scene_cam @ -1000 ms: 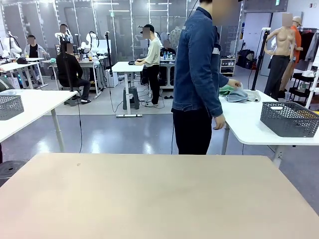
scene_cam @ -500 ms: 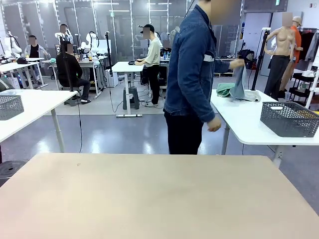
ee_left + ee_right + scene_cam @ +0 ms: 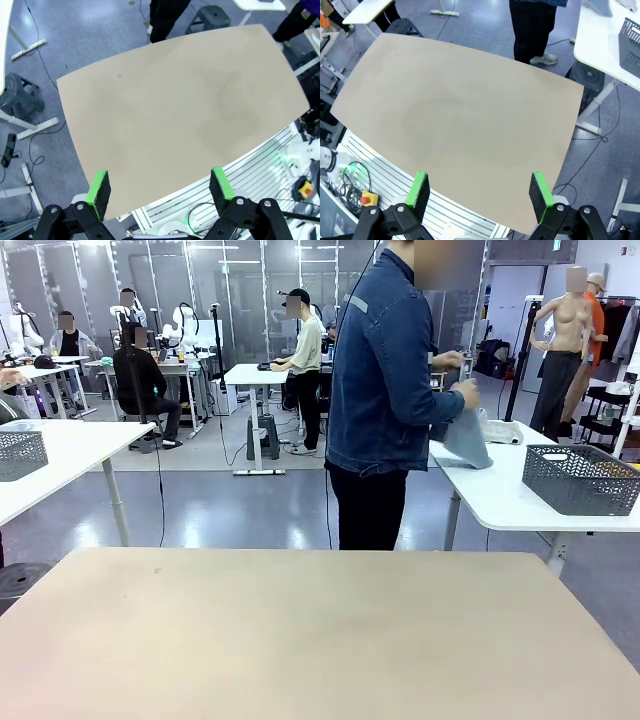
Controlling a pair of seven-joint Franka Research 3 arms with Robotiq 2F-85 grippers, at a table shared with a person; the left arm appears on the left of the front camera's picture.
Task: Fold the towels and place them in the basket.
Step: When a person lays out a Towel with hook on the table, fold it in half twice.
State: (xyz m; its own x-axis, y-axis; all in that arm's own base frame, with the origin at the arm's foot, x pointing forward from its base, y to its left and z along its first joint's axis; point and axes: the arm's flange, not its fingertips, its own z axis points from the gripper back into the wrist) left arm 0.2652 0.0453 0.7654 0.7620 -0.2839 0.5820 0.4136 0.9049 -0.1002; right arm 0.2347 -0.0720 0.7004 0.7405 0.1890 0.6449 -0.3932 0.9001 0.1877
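A person in a denim jacket (image 3: 385, 370) stands beyond the beige table (image 3: 300, 630) and holds a pale blue-grey towel (image 3: 468, 440) in both hands over the white side table (image 3: 500, 490). A dark grey mesh basket (image 3: 580, 478) stands on that side table to the right; its corner shows in the right wrist view (image 3: 631, 32). My left gripper (image 3: 160, 187) hangs open high above the bare beige table (image 3: 175, 105). My right gripper (image 3: 479, 192) is open too, above the same tabletop (image 3: 455, 110), nothing between its fingers.
A second white table with another grey basket (image 3: 20, 453) stands at the left. The person's legs (image 3: 532, 27) are at the table's far edge. Other people work at desks in the background. A stool (image 3: 22, 97) stands on the floor beside the table.
The person has lifted the blue-grey towel off the side table, now holding it in both hands. Both grippers stay open and still.
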